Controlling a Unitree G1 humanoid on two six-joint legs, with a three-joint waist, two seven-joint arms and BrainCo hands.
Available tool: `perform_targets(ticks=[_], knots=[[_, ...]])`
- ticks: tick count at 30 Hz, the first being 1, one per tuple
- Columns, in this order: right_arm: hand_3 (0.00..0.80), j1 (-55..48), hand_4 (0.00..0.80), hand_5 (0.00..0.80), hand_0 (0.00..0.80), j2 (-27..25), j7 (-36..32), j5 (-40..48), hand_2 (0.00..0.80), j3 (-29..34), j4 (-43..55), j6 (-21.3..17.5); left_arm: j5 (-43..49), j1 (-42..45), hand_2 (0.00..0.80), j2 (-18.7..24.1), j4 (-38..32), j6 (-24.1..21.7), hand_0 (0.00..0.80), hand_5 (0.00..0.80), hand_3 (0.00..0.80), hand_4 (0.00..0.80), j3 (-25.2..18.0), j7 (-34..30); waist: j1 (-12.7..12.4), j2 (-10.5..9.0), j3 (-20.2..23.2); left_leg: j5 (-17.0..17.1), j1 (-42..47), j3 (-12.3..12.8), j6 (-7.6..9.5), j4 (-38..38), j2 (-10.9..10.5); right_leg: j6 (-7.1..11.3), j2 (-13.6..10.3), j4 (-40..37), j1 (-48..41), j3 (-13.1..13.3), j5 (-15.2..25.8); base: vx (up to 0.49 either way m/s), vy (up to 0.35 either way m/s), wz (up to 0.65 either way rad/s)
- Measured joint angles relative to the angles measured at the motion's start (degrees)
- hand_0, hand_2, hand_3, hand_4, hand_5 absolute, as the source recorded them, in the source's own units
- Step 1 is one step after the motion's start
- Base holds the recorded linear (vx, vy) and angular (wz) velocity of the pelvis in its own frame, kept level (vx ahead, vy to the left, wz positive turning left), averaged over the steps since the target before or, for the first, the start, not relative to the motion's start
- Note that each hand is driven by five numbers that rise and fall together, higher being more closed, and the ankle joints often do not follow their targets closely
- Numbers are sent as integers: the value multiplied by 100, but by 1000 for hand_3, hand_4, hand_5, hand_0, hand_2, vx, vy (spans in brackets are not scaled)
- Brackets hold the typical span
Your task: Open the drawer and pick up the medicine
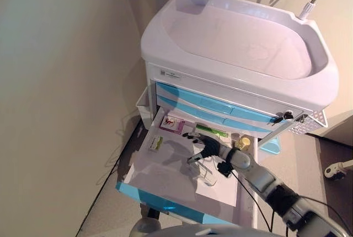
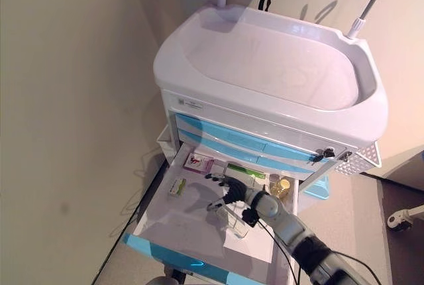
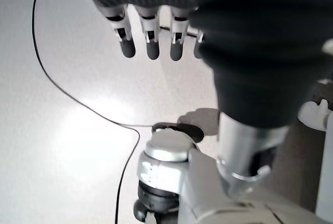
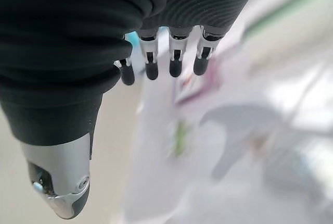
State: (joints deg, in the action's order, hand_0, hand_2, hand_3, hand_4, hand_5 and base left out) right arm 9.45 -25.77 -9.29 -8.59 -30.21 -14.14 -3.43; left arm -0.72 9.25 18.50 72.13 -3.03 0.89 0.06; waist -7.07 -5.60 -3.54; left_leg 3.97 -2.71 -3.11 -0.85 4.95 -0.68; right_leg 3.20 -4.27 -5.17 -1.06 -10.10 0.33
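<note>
The cart's lowest drawer (image 1: 165,201), with a blue front, stands pulled out. On its white floor lie a pink-and-white medicine box (image 1: 172,123), a long green-and-white box (image 1: 212,132), a small green packet (image 1: 156,143), amber bottles (image 1: 243,143) and a clear plastic container (image 1: 207,175). My right hand (image 1: 207,147) hovers over the drawer's middle, fingers (image 4: 175,62) straight and spread, holding nothing, just above the clear container. My left hand (image 3: 151,41) shows only in its wrist view, open over the floor.
The white cart top (image 1: 237,38) forms a deep tray above two closed blue drawers (image 1: 209,104). Keys hang in the lock (image 1: 287,116) beside a white side basket (image 1: 311,121). A beige wall stands close on the left. A caster (image 1: 333,171) sits at the right.
</note>
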Motion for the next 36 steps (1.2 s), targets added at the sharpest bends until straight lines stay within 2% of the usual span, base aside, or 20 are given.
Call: perform_targets(ticks=[5,13,19,26,30,36], knots=[[0,-287,0,0,0,-23,406,-1282,0,143,-54,-90,3,36,0,-20,-135,-13,0,0,0,0,0,154,114,70,-50,-6,9,86,-6,0,35,-15,23,0,13,34,27,-15,31,-10],[0,-345,0,0,0,51,746,-2141,0,39,-743,-136,3,-23,0,-215,-185,-31,0,0,0,0,13,229,149,223,-153,-13,89,284,-9,3,62,-25,24,1,42,224,78,-25,33,-12],[0,-360,0,0,0,168,852,-2174,0,-1,-1213,-118,2,-44,0,-255,-181,-47,0,0,0,0,18,243,177,326,-217,-12,77,333,-1,3,67,-26,26,2,107,337,127,-34,25,-11],[0,-292,0,0,0,382,905,-2171,0,-225,-1518,-76,-2,-75,0,-263,-183,-65,0,0,0,0,138,292,192,397,-268,-1,7,387,11,2,62,-23,19,3,185,347,156,-32,16,-1],[0,-84,0,0,0,515,1027,-2167,0,-299,-1887,38,-4,-105,0,-275,-181,-64,0,0,0,0,254,358,179,499,-369,6,-14,416,21,2,52,-11,10,5,218,353,171,-32,14,-3],[0,204,0,0,0,722,1252,-2144,0,-423,-2578,153,-10,-181,0,-281,-197,-69,0,0,0,0,345,422,146,542,-438,15,-131,434,27,0,51,-19,8,9,334,359,186,-36,14,-1]])
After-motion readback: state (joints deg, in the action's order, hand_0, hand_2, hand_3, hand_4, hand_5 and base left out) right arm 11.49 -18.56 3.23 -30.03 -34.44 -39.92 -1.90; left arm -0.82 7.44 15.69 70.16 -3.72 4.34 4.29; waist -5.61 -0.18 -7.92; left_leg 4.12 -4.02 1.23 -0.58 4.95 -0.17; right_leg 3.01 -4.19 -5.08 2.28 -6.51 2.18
